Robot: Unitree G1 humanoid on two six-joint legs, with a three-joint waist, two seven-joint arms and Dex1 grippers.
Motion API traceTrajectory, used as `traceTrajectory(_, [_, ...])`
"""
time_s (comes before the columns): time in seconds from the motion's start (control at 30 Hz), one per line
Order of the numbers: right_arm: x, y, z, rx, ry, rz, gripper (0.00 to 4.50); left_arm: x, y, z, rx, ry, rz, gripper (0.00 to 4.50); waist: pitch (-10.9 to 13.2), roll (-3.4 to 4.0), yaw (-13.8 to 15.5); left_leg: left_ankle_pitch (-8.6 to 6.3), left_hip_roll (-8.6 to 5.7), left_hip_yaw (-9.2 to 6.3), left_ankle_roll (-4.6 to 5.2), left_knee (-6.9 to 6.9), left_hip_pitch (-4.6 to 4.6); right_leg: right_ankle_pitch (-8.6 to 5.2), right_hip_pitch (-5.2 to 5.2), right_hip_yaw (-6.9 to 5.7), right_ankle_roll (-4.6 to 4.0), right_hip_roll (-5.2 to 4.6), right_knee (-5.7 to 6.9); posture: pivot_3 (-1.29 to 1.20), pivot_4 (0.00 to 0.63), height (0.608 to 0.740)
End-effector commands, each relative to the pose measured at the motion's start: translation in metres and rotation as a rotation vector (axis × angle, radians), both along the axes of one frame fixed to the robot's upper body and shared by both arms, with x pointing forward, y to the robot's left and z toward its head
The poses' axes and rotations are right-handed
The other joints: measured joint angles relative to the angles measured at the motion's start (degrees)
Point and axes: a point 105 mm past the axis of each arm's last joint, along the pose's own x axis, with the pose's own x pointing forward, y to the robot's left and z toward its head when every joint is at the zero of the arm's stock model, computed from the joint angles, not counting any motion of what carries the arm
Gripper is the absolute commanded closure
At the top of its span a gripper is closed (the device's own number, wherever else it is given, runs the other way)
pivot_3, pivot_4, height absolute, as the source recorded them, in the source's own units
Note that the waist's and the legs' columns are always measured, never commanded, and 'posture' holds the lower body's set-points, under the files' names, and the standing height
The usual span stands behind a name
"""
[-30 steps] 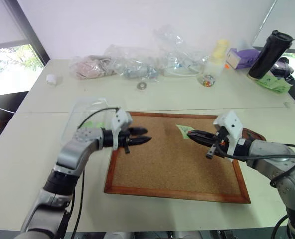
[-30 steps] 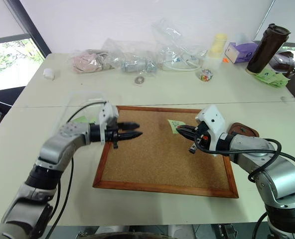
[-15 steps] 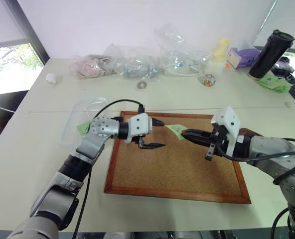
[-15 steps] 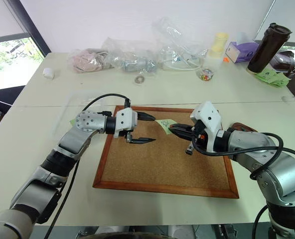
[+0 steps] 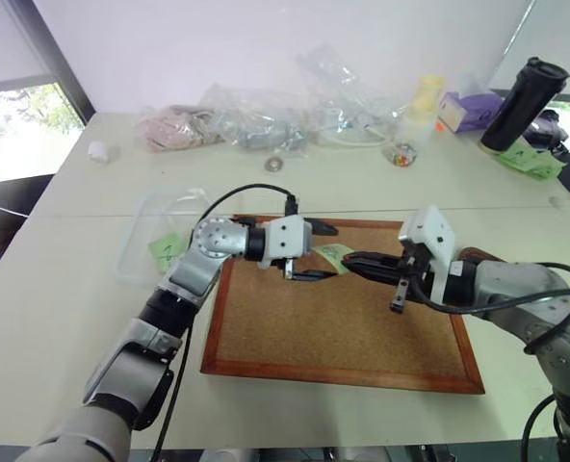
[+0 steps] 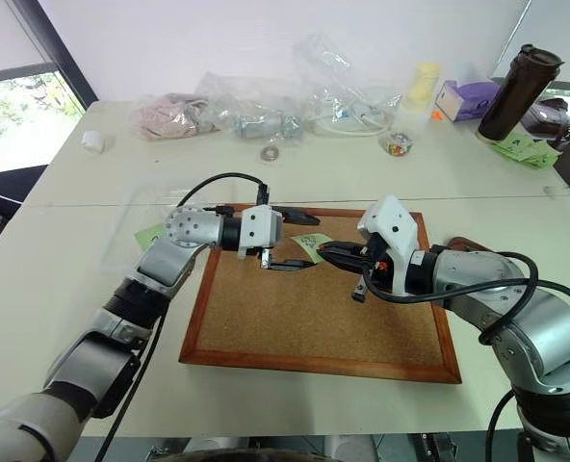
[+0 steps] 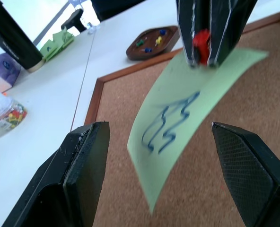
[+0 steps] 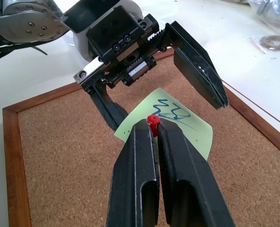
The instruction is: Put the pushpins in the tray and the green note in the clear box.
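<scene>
the right gripper is clenched on a red pushpin stuck through the green note, holding it above the corkboard. the left gripper is spread wide, one finger on either side of the note's free edge, not touching.

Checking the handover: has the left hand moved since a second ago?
Yes. The left hand has crossed from the corkboard's left frame edge inward, and now straddles the green note held by the right hand.
</scene>
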Motion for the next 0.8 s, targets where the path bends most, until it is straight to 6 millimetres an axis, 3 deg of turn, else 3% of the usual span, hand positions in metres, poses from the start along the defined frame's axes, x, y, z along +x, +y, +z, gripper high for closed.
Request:
traceTrajectory(0.03, [-0.004, 0.004, 0.008, -0.013, -0.043, 0.025, 4.50, -0.003, -0.005, 0.011, -0.033, -0.014, -0.027, 1.96, 0.00, 0.00, -0.01, 0.00, 0.00, 0.00, 0.00, 0.00, 0.00, 0.00, 0.00, 0.00, 0.00, 0.00, 0.00, 0.00, 0.150, 0.740])
traceTrajectory(0.2, [-0.004, 0.004, 0.008, -0.016, -0.043, 0.021, 4.50, -0.003, -0.007, 0.009, -0.033, -0.006, -0.028, 4.36, 0.01, -0.01, -0.03, 0.00, 0.00, 0.00, 0.00, 0.00, 0.00, 0.00, 0.00, 0.00, 0.01, 0.00, 0.00, 0.00, 0.150, 0.740])
traceTrajectory(0.47, [-0.001, 0.002, 0.010, -0.005, -0.053, 0.001, 4.50, 0.000, 0.002, 0.004, 0.010, -0.032, -0.012, 4.44, 0.01, -0.02, -0.03, 0.00, 0.00, 0.00, 0.00, 0.01, 0.00, 0.01, 0.00, 0.00, 0.01, 0.00, 0.01, 0.00, 0.150, 0.740])
traceTrajectory(0.8, [0.012, -0.013, 0.038, 0.054, -0.119, -0.082, 4.50, 0.001, 0.021, -0.020, 0.093, -0.037, 0.016, 4.44, 0.02, -0.03, 0.08, 0.00, 0.01, 0.00, 0.00, -0.01, 0.01, 0.01, -0.02, 0.00, 0.01, 0.00, 0.02, 0.00, 0.150, 0.740])
